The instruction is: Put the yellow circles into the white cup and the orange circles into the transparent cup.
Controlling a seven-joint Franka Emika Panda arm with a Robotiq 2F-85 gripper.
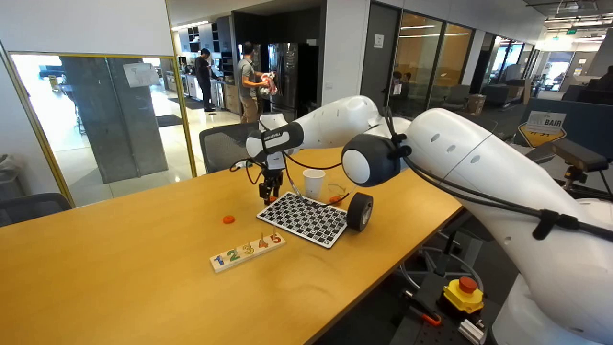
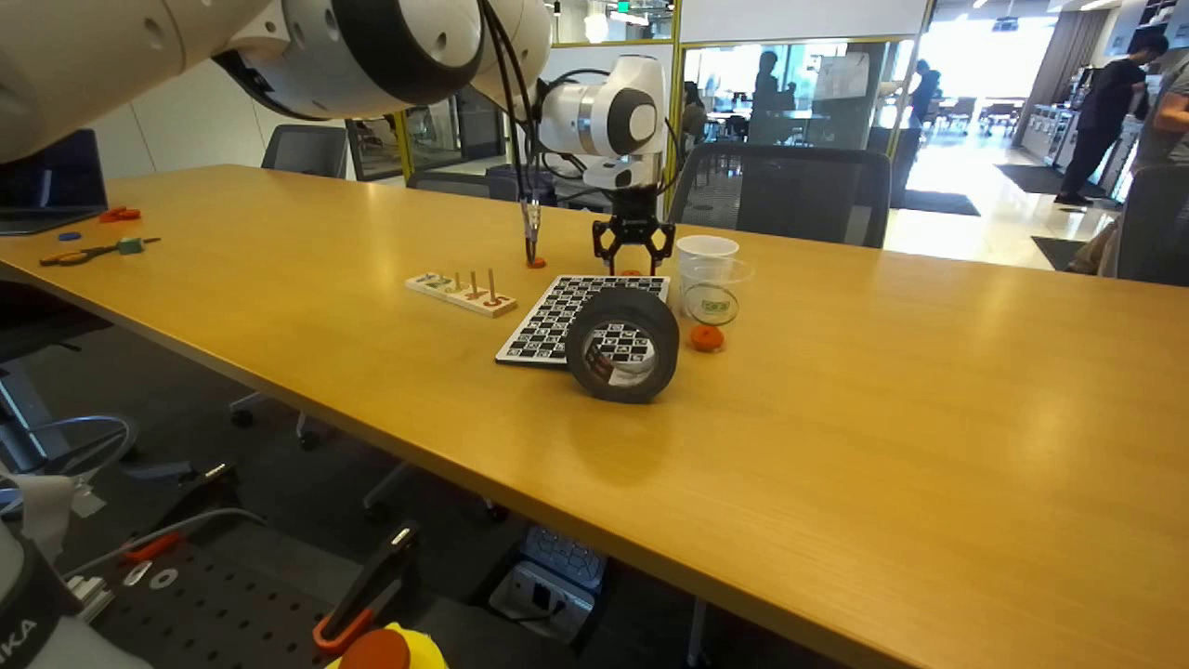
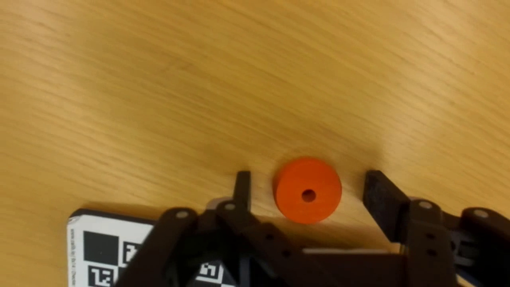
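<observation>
My gripper (image 3: 306,187) is open, its fingers low on either side of an orange circle (image 3: 307,207) with a centre hole, gaps on both sides. The gripper also shows in both exterior views (image 1: 269,197) (image 2: 633,269). Another orange circle (image 1: 228,219) lies on the table near the number board and shows again in an exterior view (image 2: 536,264). The white cup (image 1: 313,184) (image 2: 708,246) stands beyond the checkered board. The transparent cup (image 2: 713,305) (image 1: 337,190) stands beside it, with orange (image 2: 707,337) showing at its bottom. No yellow circle shows; the white cup's inside is hidden.
The checkered board (image 1: 306,218) (image 3: 101,247) lies close to the gripper. A black tape roll (image 1: 357,212) (image 2: 585,348) stands on edge by it. A wooden number board with upright pegs (image 1: 246,251) (image 2: 446,288) lies nearby. A laptop (image 2: 51,186) and scissors (image 2: 79,255) lie farther along the table.
</observation>
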